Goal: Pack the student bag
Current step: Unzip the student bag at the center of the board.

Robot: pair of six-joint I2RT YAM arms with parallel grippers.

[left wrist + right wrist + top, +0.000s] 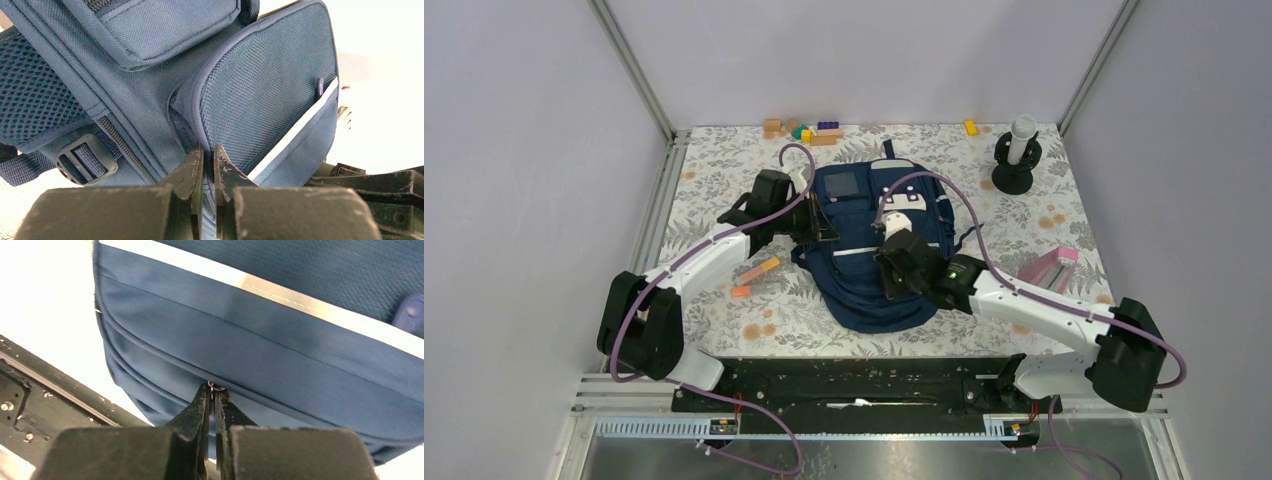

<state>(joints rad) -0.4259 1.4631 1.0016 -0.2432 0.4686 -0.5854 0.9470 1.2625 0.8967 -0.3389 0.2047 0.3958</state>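
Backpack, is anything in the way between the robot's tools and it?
No, nothing visible is in the way. Both tools touch the backpack. The left tool is shut on its fabric beside the mesh pocket, and the right tool is shut on a small zipper ring at a front seam.

Plain pale grey walls [524,150] close the desk [1044,215] in at nine, twelve and three o'clock, joined by aluminium corner posts [634,70]. A cloth [724,170] printed with grey leaves and orange blossoms covers the desk. At six o'clock runs a black mounting rail [844,372]. The light is soft and even.
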